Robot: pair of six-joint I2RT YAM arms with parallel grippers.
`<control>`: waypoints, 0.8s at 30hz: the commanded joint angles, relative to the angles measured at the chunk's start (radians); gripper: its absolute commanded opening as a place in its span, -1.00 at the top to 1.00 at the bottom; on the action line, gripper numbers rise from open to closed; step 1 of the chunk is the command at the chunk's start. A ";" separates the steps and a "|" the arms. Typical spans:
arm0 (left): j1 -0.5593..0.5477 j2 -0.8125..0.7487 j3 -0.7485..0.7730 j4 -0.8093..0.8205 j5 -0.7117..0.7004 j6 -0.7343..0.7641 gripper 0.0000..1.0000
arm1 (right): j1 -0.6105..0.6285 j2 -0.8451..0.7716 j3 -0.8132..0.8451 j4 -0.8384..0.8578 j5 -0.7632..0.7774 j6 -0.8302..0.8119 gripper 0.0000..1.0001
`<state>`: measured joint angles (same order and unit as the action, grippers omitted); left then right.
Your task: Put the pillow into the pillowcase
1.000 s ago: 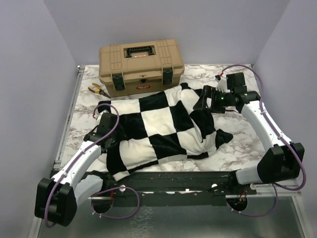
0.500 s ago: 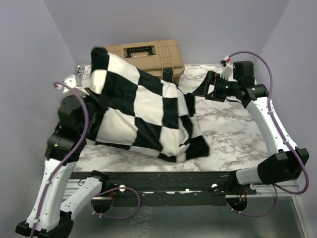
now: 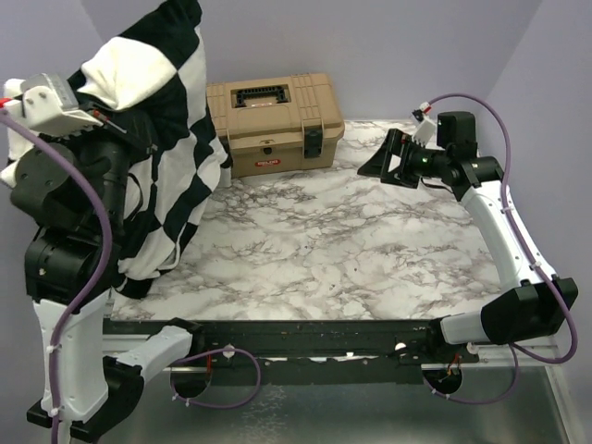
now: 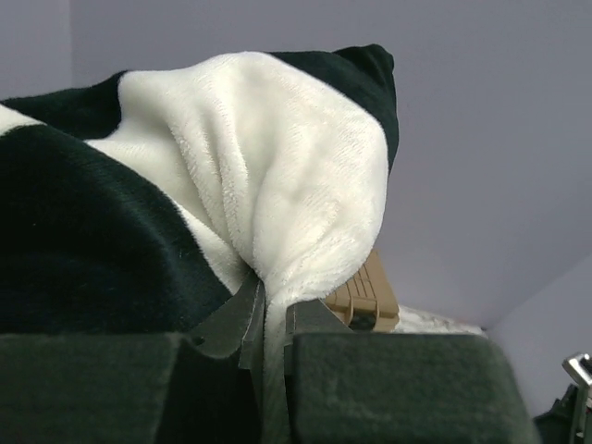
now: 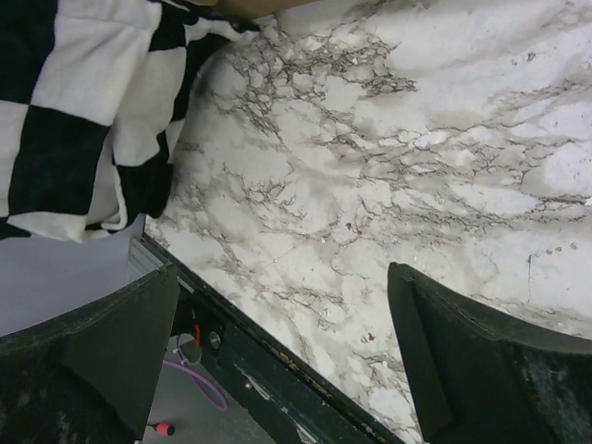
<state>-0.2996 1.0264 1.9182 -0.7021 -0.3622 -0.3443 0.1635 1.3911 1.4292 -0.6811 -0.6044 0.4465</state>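
Pillowcase [image 3: 176, 102] pinched in L tool [image 4: 268, 316] | its top cut off | R tool [image 5: 282, 310] wide, empty

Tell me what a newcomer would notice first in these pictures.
The black-and-cream checkered pillowcase hangs high at the far left, a fold pinched in the left gripper well above the table. Beside it, a tan toolbox sits at the table's back edge. The right gripper hovers open and empty over the marble at the right.

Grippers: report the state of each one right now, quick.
Left gripper: shut on a fold of the pillowcase.
Right gripper: open, holding nothing.
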 commanded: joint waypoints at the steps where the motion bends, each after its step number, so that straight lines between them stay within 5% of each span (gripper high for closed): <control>1: -0.002 0.006 -0.198 0.249 0.285 -0.222 1.00 | 0.000 -0.027 -0.025 -0.004 0.007 0.000 -0.99; 7: -0.027 -0.061 -0.637 0.509 0.388 -0.507 1.00 | 0.000 -0.035 0.039 -0.063 0.113 0.002 -0.99; 11: -0.201 -0.053 -0.784 0.606 0.247 -0.516 1.00 | 0.000 -0.027 0.130 -0.087 0.128 0.021 -0.99; 16: -0.506 0.107 -0.792 0.721 0.049 -0.425 1.00 | 0.001 0.000 0.247 -0.116 0.119 0.035 -0.99; 21: -0.662 0.343 -0.672 0.845 0.008 -0.352 1.00 | 0.000 -0.004 0.341 -0.147 0.164 0.030 -0.99; 22: -0.682 0.384 -0.634 0.863 0.015 -0.334 0.95 | 0.000 -0.004 0.361 -0.159 0.180 0.025 -0.99; 24: -0.703 0.460 -0.551 0.874 0.049 -0.297 0.43 | 0.001 -0.006 0.399 -0.178 0.212 0.012 -0.99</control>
<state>-0.9382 1.3758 1.1969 -0.0818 -0.3283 -0.6823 0.1635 1.3857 1.7531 -0.7883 -0.4725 0.4717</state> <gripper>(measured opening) 0.074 0.995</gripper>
